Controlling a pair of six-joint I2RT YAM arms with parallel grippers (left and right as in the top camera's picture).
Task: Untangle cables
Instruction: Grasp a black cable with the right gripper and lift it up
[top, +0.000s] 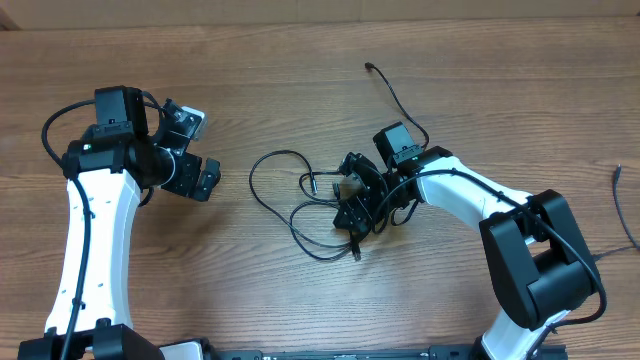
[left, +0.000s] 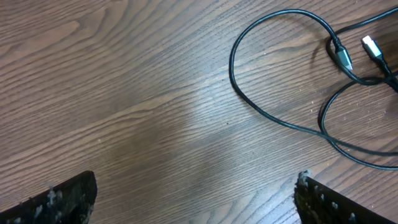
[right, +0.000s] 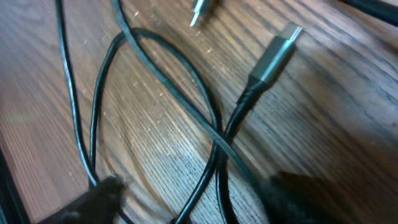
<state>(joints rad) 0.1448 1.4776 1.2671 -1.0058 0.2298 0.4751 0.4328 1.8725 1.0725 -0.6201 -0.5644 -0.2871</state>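
The cables (top: 300, 215) lie tangled in thin black loops at the table's middle, and one strand (top: 388, 90) runs off toward the far side. My right gripper (top: 355, 200) is down over the knot. In its wrist view the dark fingers (right: 99, 196) stand apart with two crossing strands (right: 214, 134) between them, apart from both fingers. A grey plug with a silver tip (right: 273, 53) lies just beyond. My left gripper (top: 205, 148) hovers wide open left of the tangle, holding nothing. Its view shows a cable loop (left: 249, 99) and a silver plug (left: 371, 46).
Another thin black cord (top: 625, 205) lies at the table's right edge. The wooden table (top: 200, 260) stretches bare between the two arms' bases. The right arm's white links (top: 470, 195) reach in from the lower right.
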